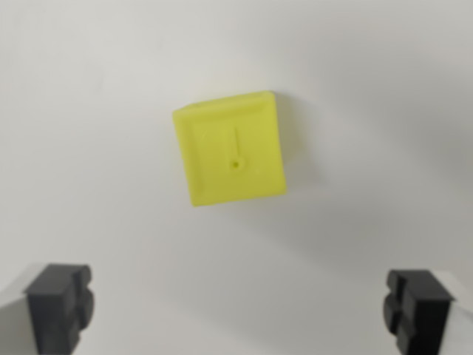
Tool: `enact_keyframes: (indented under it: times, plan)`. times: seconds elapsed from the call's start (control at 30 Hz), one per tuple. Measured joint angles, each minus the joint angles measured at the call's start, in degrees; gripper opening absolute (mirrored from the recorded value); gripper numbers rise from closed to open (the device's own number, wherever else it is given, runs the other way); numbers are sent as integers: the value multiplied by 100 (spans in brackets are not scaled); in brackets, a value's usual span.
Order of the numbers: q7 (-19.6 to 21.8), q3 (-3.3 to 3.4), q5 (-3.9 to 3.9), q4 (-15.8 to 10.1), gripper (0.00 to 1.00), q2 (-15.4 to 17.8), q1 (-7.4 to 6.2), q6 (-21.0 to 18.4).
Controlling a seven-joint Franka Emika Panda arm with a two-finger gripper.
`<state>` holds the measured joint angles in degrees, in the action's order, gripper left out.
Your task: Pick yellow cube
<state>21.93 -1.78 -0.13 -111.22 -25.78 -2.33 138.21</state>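
- A plain white, matte tabletop (89,111) fills my whole wrist view, smooth and evenly lit, with only soft grey shading towards the right and lower edges.
- My gripper (239,309) sits at the bottom of the frame with its jaws spread wide apart and nothing between them. One black, blocky plastic finger pad (60,305) shows in the lower left corner and the other (418,309) in the lower right, each backed by a pale grey finger.
- The small bright yellow plastic cube (230,148) lies on the tabletop just above the middle of the view, well apart from both pads and roughly centred between them. It is turned a little, so its edges run slightly off square to the frame. Its upper face has a raised rim, a thin straight groove and a tiny dot near the middle. It casts a faint shadow to its right.
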Motion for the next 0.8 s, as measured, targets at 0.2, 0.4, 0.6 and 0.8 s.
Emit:
enact_keyframes:
  times: [0.2, 0.4, 0.6, 0.8]
  plan:
    - [-155, 0, -22, 64, 100, -196, -19, 108]
    - [-308, 0, -46, 144, 100, -398, -38, 212]
    - [-457, 0, -72, 229, 100, -604, -56, 308]
    - [-607, 0, -100, 326, 100, -812, -74, 398]
